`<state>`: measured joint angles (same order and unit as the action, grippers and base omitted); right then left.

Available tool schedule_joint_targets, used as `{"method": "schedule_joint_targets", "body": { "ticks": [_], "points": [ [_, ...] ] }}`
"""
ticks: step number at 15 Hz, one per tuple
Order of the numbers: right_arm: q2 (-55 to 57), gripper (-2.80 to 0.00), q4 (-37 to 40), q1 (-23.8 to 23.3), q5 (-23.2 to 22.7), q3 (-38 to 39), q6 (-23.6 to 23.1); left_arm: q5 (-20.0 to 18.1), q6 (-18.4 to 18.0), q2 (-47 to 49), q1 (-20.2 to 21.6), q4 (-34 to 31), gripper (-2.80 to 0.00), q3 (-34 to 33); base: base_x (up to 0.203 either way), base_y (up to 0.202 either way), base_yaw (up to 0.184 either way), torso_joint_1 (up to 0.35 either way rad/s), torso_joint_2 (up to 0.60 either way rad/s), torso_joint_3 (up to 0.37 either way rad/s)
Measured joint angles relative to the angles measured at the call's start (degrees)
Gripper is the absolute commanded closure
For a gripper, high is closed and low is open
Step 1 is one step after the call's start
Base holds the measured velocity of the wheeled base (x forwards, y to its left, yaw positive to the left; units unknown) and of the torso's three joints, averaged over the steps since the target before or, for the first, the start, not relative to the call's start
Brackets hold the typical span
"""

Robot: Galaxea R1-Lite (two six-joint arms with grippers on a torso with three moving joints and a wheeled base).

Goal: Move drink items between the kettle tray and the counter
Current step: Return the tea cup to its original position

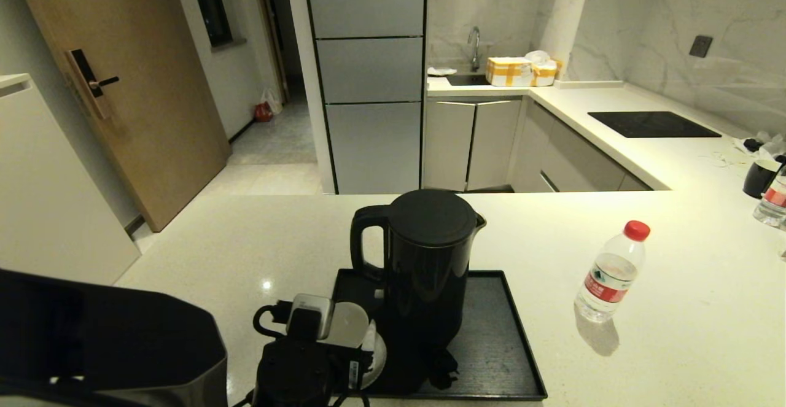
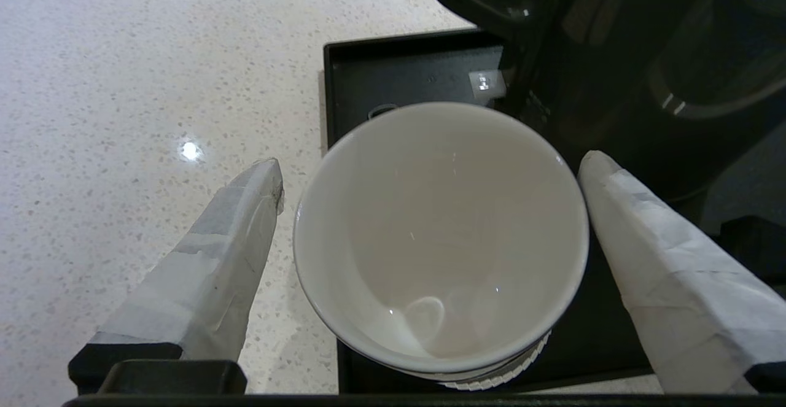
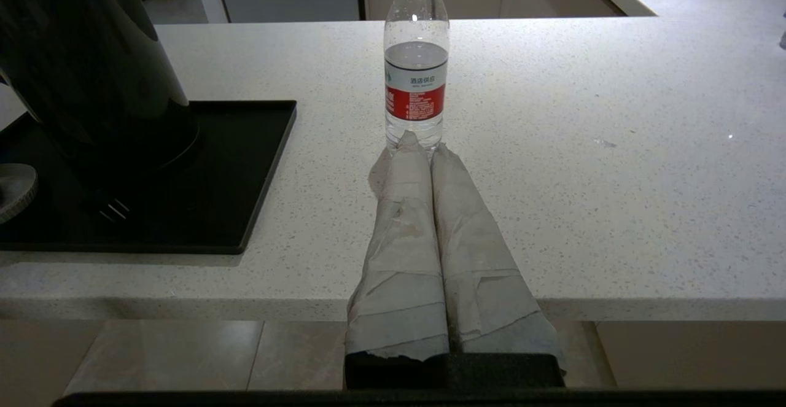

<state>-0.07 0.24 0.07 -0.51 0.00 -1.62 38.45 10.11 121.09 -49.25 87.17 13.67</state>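
Note:
The black cup (image 2: 439,235), white inside, stands on a ribbed white saucer (image 2: 497,379) at the near left corner of the kettle tray (image 2: 399,75). My left gripper (image 2: 433,164) hangs open over it. One taped finger (image 2: 233,241) is outside the tray over the counter (image 2: 123,88). The other finger (image 2: 645,241) is on the kettle's side, and neither touches the cup. The black kettle (image 1: 424,272) stands on the tray (image 1: 497,345). The red-capped bottle (image 1: 611,275) stands on the counter to the tray's right. My right gripper (image 3: 424,143) is shut and empty at the counter's near edge, pointing at the bottle (image 3: 416,69).
At the far right of the counter (image 1: 245,253) stand another black cup (image 1: 760,177) and a second bottle (image 1: 774,201). A black cooktop panel (image 1: 654,124) lies further back. Yellow-taped boxes (image 1: 509,70) sit by the sink. The kettle is close beside the cup.

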Motion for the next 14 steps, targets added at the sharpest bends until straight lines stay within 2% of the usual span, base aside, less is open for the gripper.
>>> {"method": "schedule_joint_targets", "body": {
  "ticks": [14],
  "points": [
    [0.0,0.00,0.0,0.0,0.0,0.0,0.0,0.1,-0.9,0.0,-2.3,0.0,-2.80,-0.1,0.000,0.000,0.000,0.000,0.00,0.000]
  ]
}}
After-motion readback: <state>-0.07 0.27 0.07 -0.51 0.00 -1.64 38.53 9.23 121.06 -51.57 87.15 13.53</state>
